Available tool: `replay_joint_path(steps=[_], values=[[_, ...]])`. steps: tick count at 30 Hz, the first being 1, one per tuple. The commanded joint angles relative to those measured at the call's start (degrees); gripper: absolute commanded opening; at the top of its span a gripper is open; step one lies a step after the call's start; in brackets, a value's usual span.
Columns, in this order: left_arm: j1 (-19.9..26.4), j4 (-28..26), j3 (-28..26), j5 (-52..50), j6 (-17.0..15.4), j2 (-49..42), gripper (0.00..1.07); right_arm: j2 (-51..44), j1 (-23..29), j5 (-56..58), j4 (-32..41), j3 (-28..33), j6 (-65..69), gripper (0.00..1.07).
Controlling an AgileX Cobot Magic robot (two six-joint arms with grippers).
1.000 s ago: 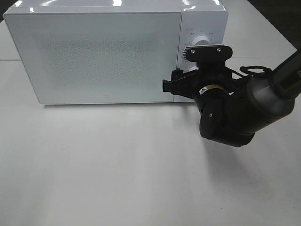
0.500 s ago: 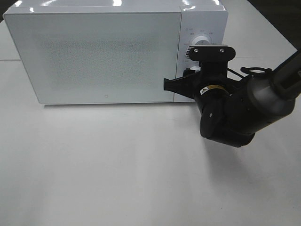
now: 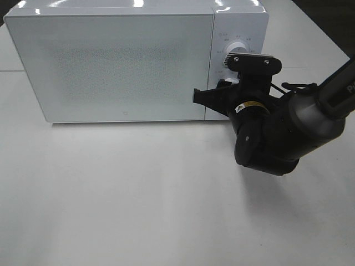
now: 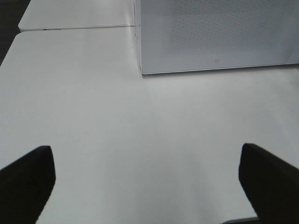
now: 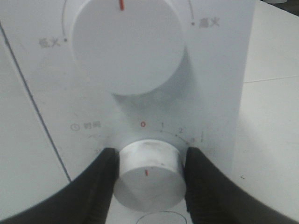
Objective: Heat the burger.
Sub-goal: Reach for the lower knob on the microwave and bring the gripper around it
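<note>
At the worktop's (image 3: 138, 194) far edge stands the microwave (image 3: 111, 61), door shut; the right arm (image 3: 288, 127) reaches in from the right edge, right gripper (image 3: 226, 88) at the control panel (image 3: 249, 27). Left-wrist view: left gripper (image 4: 148, 182) hangs above the worktop, fingers (image 4: 25, 182) spread wide. Right-wrist view: fingers (image 5: 96, 186) clamp the timer knob (image 5: 148, 179); burger unseen in all views.

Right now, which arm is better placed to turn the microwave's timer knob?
Right. The right pincer already clasps the timer knob from both sides on the microwave. The left pincer hangs open above the table, near the microwave's opposite end, away from the dials.
</note>
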Motion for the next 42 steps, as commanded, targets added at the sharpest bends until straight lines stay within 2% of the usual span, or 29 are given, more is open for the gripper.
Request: replay_joint_path(steps=[1,3,5,6,8,9,10,11,13,14,16,17,18,19,20,24,26,29,42], values=[[0.2,0.0,0.1,0.1,-0.3,-0.9,1.00,-0.4,-0.5,-7.8,-7.7,-1.8,13.5,0.00],[0.2,0.0,0.1,0.1,-0.3,-0.9,1.00,-0.4,-0.5,-8.0,-8.3,-1.8,16.4,0.00],[0.2,0.0,0.1,0.1,-0.3,-0.9,1.00,-0.4,-0.5,-9.1,-9.5,-1.7,28.1,0.00],[0.2,0.0,0.1,0.1,-0.3,-0.9,1.00,-0.4,-0.5,-9.1,-9.5,-1.7,28.1,0.00],[0.2,0.0,0.1,0.1,-0.3,-0.9,1.00,-0.4,-0.5,-9.5,-11.6,-1.7,39.6,0.00],[0.2,0.0,0.1,0.1,-0.3,-0.9,1.00,-0.4,-0.5,-9.5,-11.6,-1.7,39.6,0.00],[0.2,0.0,0.1,0.1,-0.3,-0.9,1.00,-0.4,-0.5,-9.5,-12.9,-1.7,46.7,0.00],[0.2,0.0,0.1,0.1,-0.3,-0.9,1.00,-0.4,-0.5,-9.5,-12.9,-1.7,46.7,0.00],[0.2,0.0,0.1,0.1,-0.3,-0.9,1.00,-0.4,-0.5,-9.5,-14.4,-1.7,55.7,0.00],[0.2,0.0,0.1,0.1,-0.3,-0.9,1.00,-0.4,-0.5,-9.5,-14.4,-1.7,55.7,0.00],[0.2,0.0,0.1,0.1,-0.3,-0.9,1.00,-0.4,-0.5,-9.4,-15.3,-1.7,64.9,0.00],[0.2,0.0,0.1,0.1,-0.3,-0.9,1.00,-0.4,-0.5,-9.4,-15.3,-1.7,64.9,0.00],[0.2,0.0,0.1,0.1,-0.3,-0.9,1.00,-0.4,-0.5,-9.4,-15.6,-1.7,71.6,0.00],[0.2,0.0,0.1,0.1,-0.3,-0.9,1.00,-0.4,-0.5,-9.4,-15.6,-1.7,71.6,0.00],[0.2,0.0,0.1,0.1,-0.3,-0.9,1.00,-0.4,-0.5,-9.5,-15.8,-1.7,78.7,0.00],[0.2,0.0,0.1,0.1,-0.3,-0.9,1.00,-0.4,-0.5,-10.3,-16.4,-1.7,86.3,0.00],[0.2,0.0,0.1,0.1,-0.3,-0.9,1.00,-0.4,-0.5,-10.8,-16.7,-1.7,94.5,0.00],[0.2,0.0,0.1,0.1,-0.3,-0.9,1.00,-0.4,-0.5,-10.9,-17.0,-1.7,98.2,0.00],[0.2,0.0,0.1,0.1,-0.3,-0.9,1.00,-0.4,-0.5,-13.1,-16.4,-1.7,97.6,0.02]])
